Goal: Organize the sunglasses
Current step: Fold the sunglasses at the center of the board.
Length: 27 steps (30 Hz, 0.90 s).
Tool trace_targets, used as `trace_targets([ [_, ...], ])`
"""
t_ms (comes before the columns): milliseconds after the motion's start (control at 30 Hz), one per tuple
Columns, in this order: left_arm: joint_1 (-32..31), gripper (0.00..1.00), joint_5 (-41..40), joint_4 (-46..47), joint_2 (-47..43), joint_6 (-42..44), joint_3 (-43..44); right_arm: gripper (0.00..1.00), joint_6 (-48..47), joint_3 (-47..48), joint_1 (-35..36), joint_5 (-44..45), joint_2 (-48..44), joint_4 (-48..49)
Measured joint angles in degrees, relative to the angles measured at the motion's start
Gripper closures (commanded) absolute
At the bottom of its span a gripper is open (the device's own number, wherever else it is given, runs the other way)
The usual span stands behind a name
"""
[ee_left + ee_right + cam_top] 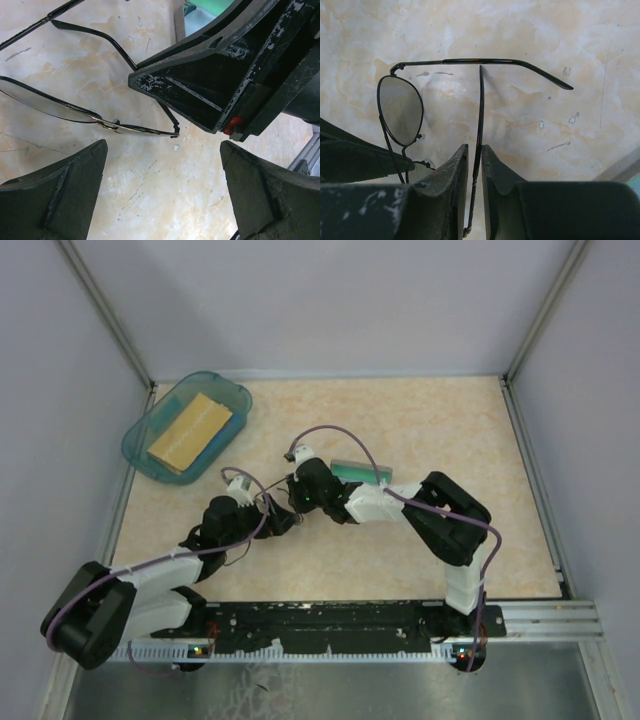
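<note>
On the top camera I see the left arm and right arm reaching in to meet near the middle of the beige marbled tabletop. A strip of the green-lined grey rectangular case shows just behind the right wrist. Far left at the back sits a translucent blue plastic tray with a tan rectangular block lying in it. Where the two wrists meet, the glasses are too small for me to pick out.

On the left wrist camera, the left gripper stands wide apart and holds nothing, its two black fingers at the bottom corners. The thin dark wire-framed sunglasses with near-clear lenses lie on the table just ahead of it, with one lens to the left. A slim temple runs under the tip of the right gripper, which fills the upper right.

On the right wrist camera, I have its fingers pinched nearly together on one temple of the sunglasses, which passes straight up between them. The other temple stretches across the top, swung open, and one lens sits at the left on the table.
</note>
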Motion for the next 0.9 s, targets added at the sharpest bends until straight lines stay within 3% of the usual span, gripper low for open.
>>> trace_targets([
  [300,0.00,0.01,0.02,-0.13,0.00,0.15,0.50,0.82,0.02,0.00,0.00,-0.20,0.00,0.09],
  [633,-0.02,0.01,-0.79,-1.97,-8.37,0.20,0.48,0.82,0.02,0.00,0.02,-0.22,0.00,0.33],
  [900,-0.02,0.01,-1.16,-3.23,-7.41,0.76,0.48,0.82,0.02,0.00,0.02,-0.22,0.00,0.33],
])
